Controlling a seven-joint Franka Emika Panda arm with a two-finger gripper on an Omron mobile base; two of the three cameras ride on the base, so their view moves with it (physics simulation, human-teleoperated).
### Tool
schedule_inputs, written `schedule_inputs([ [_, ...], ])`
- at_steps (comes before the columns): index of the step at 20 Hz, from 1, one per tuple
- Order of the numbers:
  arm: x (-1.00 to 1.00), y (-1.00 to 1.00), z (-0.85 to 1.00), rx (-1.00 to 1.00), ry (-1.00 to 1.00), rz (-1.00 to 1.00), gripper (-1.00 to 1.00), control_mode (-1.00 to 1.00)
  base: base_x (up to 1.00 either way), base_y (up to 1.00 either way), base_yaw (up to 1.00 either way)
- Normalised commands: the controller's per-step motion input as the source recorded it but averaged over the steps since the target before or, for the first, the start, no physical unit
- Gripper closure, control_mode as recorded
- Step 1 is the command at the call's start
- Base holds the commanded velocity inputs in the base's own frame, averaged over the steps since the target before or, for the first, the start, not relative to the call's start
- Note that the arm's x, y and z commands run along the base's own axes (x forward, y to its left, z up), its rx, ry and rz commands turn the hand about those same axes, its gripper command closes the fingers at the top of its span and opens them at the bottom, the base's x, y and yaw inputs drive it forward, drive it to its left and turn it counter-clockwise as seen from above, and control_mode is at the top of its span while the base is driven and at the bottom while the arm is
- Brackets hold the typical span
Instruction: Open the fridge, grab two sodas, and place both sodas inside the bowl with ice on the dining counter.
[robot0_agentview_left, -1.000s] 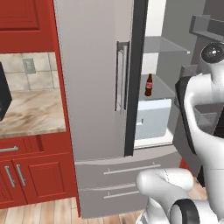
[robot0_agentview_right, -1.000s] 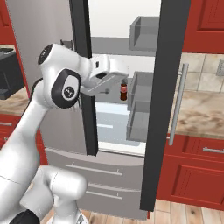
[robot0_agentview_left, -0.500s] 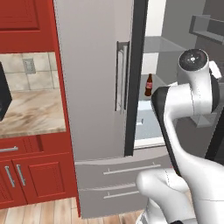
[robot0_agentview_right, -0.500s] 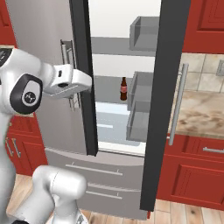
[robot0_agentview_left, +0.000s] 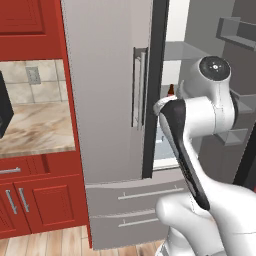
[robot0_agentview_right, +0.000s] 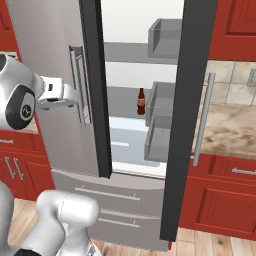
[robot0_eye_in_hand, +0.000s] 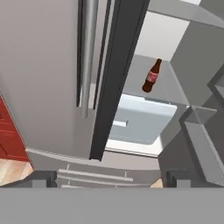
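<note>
Left base view: the fridge (robot0_agentview_left: 107, 125) is being opened. Its left door is shown shut, with the bar handle (robot0_agentview_left: 139, 87) on it, while the right side is standing open onto the white interior. The arm is being carried across the gap, so most of the shelves are being hidden. A dark bottle (robot0_agentview_left: 171, 90) is just being glimpsed above the arm. No red cans can be made out here.

Right base view: the hand (robot0_agentview_right: 75, 95) is being held just beside the left door handle, apart from it or barely touching; which of these cannot be told. The right door (robot0_agentview_right: 192, 120) is swung wide, with grey bins (robot0_agentview_right: 162, 117) on its inner face. The bottle is standing upright on a middle shelf. The step in hand is judged to be the opening of the left door; the next move is judged to call for the handle being hooked and pulled outward.

Hand view: the fingers (robot0_eye_in_hand: 41, 178) are being held wide apart, with nothing between them. The handle is seen ahead at upper left.

Compared with the earlier frames, the arm is being swung leftward, out of the opening and toward the closed door. The fridge is unchanged.
</note>
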Motion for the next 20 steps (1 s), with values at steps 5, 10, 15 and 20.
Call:
schedule_inputs([
  [5, 0.24, 0.44, 0.12, 0.13, -0.08, 0.02, -1.0, -1.0, 0.0, 0.0, 0.0],
  [10, 0.49, 0.0, 0.07, 0.06, 0.0, 0.0, -1.0, -1.0, 0.0, 0.0, 0.0],
  [15, 0.6, 0.0, 0.0, 0.06, 0.0, 0.0, -1.0, -1.0, 0.0, 0.0, 0.0],
  [20, 0.56, 0.09, 0.0, 0.04, 0.0, 0.01, -1.0, -1.0, 0.0, 0.0, 0.0],
])
